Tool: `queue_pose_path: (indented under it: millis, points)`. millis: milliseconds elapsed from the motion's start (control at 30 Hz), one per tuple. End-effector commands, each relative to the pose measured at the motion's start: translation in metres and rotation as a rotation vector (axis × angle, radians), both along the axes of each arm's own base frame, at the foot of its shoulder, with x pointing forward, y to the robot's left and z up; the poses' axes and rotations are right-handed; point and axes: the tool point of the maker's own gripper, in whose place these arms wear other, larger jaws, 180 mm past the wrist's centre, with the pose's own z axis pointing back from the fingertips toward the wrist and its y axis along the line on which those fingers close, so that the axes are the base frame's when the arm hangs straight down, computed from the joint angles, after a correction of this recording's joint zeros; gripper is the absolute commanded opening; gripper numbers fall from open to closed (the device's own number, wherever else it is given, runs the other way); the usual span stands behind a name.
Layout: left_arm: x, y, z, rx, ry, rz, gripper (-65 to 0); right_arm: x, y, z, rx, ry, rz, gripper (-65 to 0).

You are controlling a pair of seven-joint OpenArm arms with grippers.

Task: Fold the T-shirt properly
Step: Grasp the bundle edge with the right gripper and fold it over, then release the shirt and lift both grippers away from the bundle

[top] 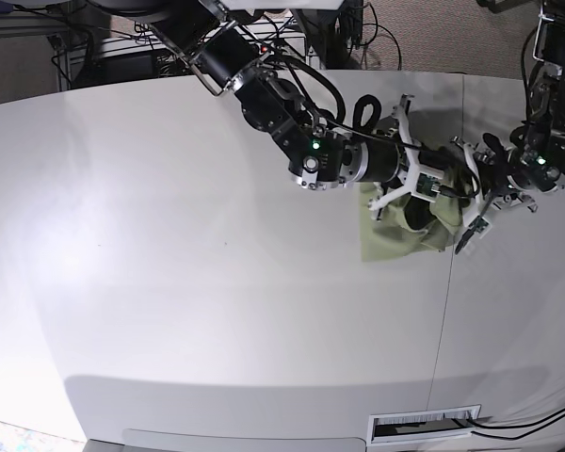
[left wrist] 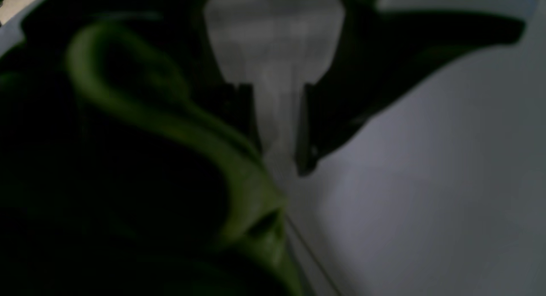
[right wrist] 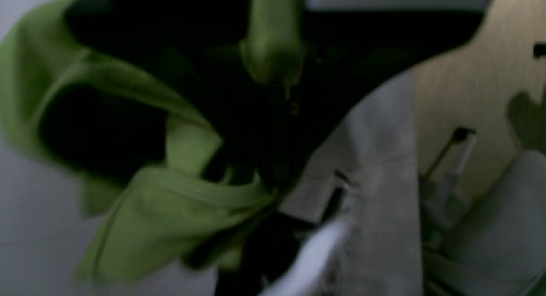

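The green T-shirt (top: pixel 395 237) lies bunched on the white table (top: pixel 217 235) at the back right, between my two grippers. My right gripper (top: pixel 424 188) is on top of the bunch. In the right wrist view its jaws (right wrist: pixel 273 189) are shut on a hemmed fold of the T-shirt (right wrist: pixel 170 210), and loose cloth loops around them. My left gripper (top: pixel 473 212) is at the shirt's right edge. In the blurred left wrist view its jaws (left wrist: pixel 288 159) stand close together, well above the table, with a fold of the T-shirt (left wrist: pixel 247 181) at their tips.
A seam (top: pixel 445 311) runs front to back across the table just right of the shirt. A slotted plate (top: pixel 424 426) sits at the front edge. Cables and equipment (top: pixel 122 56) stand behind the table's back edge.
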Motion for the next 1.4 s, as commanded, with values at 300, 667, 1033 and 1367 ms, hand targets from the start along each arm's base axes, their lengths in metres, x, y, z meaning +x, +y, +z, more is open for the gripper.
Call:
queue_pose_path:
  millis: [300, 667, 1033, 1367]
  points:
    - [0.031, 0.039, 0.041, 0.309, -0.201, 0.048, -46.3, 0.009, 0.009, 0.006, 0.06, -0.012, -0.005, -65.0]
    - [0.043, 0.081, 0.065, 0.544, -0.314, 0.147, -46.3, -0.015, 0.019, -0.004, -0.024, -0.035, 0.103, -64.7]
    - [0.049, 0.117, 0.098, 0.757, -0.437, 0.269, -46.3, -0.008, 0.023, 0.045, -0.02, -0.195, 0.14, -42.7]
    - [0.053, 0.121, 0.127, 0.788, -0.549, 0.362, -46.4, 0.082, -0.037, 0.092, 0.08, -0.231, -0.184, -45.6]
